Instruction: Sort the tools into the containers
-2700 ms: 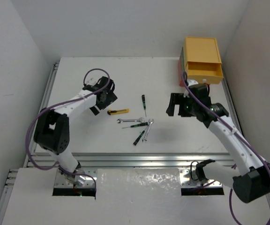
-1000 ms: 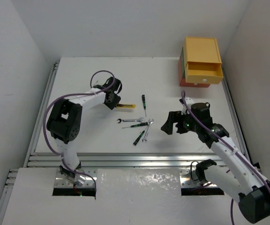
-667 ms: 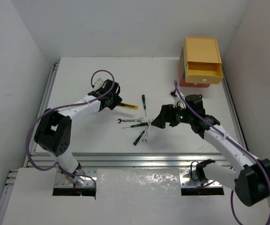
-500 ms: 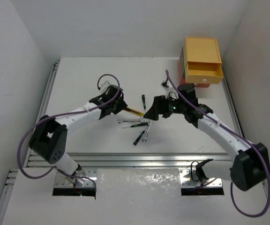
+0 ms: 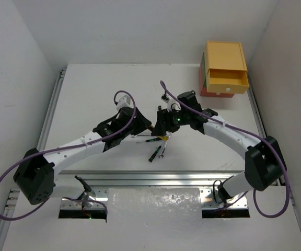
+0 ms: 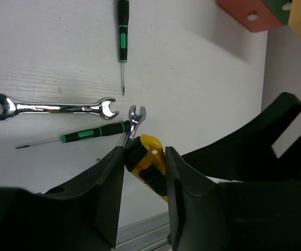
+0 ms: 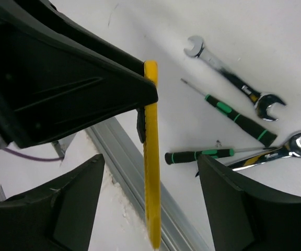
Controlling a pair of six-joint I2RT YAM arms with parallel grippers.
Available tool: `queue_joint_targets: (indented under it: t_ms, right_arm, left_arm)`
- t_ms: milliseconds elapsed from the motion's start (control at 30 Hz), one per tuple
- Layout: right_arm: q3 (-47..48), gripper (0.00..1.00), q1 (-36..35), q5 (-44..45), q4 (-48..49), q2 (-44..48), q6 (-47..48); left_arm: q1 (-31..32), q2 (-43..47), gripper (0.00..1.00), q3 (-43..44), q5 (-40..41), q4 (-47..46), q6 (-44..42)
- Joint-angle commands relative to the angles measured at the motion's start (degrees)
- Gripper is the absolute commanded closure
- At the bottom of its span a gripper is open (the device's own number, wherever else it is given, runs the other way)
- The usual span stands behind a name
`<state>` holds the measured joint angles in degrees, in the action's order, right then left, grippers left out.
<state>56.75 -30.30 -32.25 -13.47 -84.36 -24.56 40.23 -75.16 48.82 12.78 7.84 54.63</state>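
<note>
Left gripper (image 6: 144, 152): jaws pinched knife (image 6: 149, 168) over tool pile, mid-bench (image 6: 203, 78). Right gripper (image 7: 149, 167): jaws spread either side of knife's free end. Wrench (image 6: 51, 108) and screwdrivers (image 6: 122, 37) lay loose. Drawers (image 5: 224, 65) sat at 2 o'clock from grippers.

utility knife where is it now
Top view: the utility knife is clamped in the left gripper at mid-table, above the wrenches and thin screwdrivers; the open right gripper straddles it.

No readable text, labels, brands or numbers on anything visible
</note>
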Motion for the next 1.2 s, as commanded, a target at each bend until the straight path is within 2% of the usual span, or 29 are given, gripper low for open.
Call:
queue_joint_targets:
  t_ms: [0,33,100,133,167,200,233,267,300,333,400,467,567,600,667,700,900,1100,1167]
  right_arm:
    - [1.1,0.3,-1.9,-1.8,0.6,-0.8,0.7]
    - [0.6,0.32,-2.2,-1.7,1.2,-0.8,0.5]
    - [0.1,0.45,-2.5,-1.7,1.9,-0.8,-0.5]
    - [0.2,0.54,-2.7,-2.1,2.1,-1.0,-0.6]
    - [0.3,0.75,-2.7,-2.3,2.1,-1.1,-0.8]
    - [0.3,0.85,-2.7,-2.9,2.3,-1.0,-0.8]
    - [0.1,0.98,-2.6,-2.9,3.1,-0.8,-1.3]
    - [-0.2,1.0,-2.7,-2.6,3.6,0.0,-1.7]
    - [-0.5,1.0,-2.7,-1.7,4.1,0.4,-2.1]
    - [-0.5,1.0,-2.7,-0.9,4.5,1.2,-2.2]
    - [-0.3,1.0,-2.5,2.8,3.5,2.1,-2.2]
    - [1.1,1.0,-2.0,7.2,1.6,3.5,-1.8]
    - [4.1,1.0,0.6,16.2,-2.2,5.3,-3.6]
    - [5.5,1.0,3.2,20.5,-4.0,5.8,-4.9]
    - [6.7,1.0,6.7,23.6,-5.1,6.7,-8.6]
    - [8.2,1.0,10.9,26.1,-5.8,7.1,-10.0]
    - [19.9,1.0,23.7,36.6,-11.4,1.2,-19.4]
    - [32.3,1.0,27.6,48.9,-17.8,-5.5,-27.3]
    - [33.6,0.99,28.5,53.3,-19.6,-7.1,-31.7]
  left_arm:
    - [0.6,3.1,1.0,-1.2,1.2,-4.8,-0.8]
    - [0.6,3.6,1.0,-1.6,1.6,-5.1,-0.9]
    - [0.6,5.0,1.0,-1.6,2.5,-5.4,-1.4]
    - [0.6,5.4,1.0,-1.5,2.6,-5.5,-1.5]
    - [0.6,6.0,1.0,-1.5,2.5,-5.7,-1.7]
    - [0.6,6.2,1.0,-1.3,2.5,-5.6,-2.3]
    - [0.6,6.1,0.95,-0.7,2.5,-5.4,-2.5]
    - [0.6,6.2,0.86,-0.3,2.6,-5.2,-2.9]
    - [0.6,6.2,0.57,0.1,2.7,-4.9,-3.5]
    - [0.6,6.8,0.42,0.4,4.2,-3.5,-3.5]
    - [0.6,8.3,0.23,2.2,6.9,-0.6,-3.6]
    - [0.6,9.8,0.13,5.9,12.9,7.2,-3.5]
    - [0.6,14.2,0.07,10.2,21.3,17.5,-3.1]
    - [0.6,17.0,0.07,10.9,24.7,21.8,-3.0]
    - [0.6,20.1,0.06,12.1,26.9,24.8,-3.4]
    - [0.6,22.9,0.06,12.3,28.0,26.2,-3.7]
    - [0.6,31.4,0.05,12.7,30.5,34.4,-7.4]
    - [0.6,33.9,0.04,15.7,30.9,40.5,-12.3]
    - [0.5,34.2,0.03,16.0,30.8,42.0,-14.2]
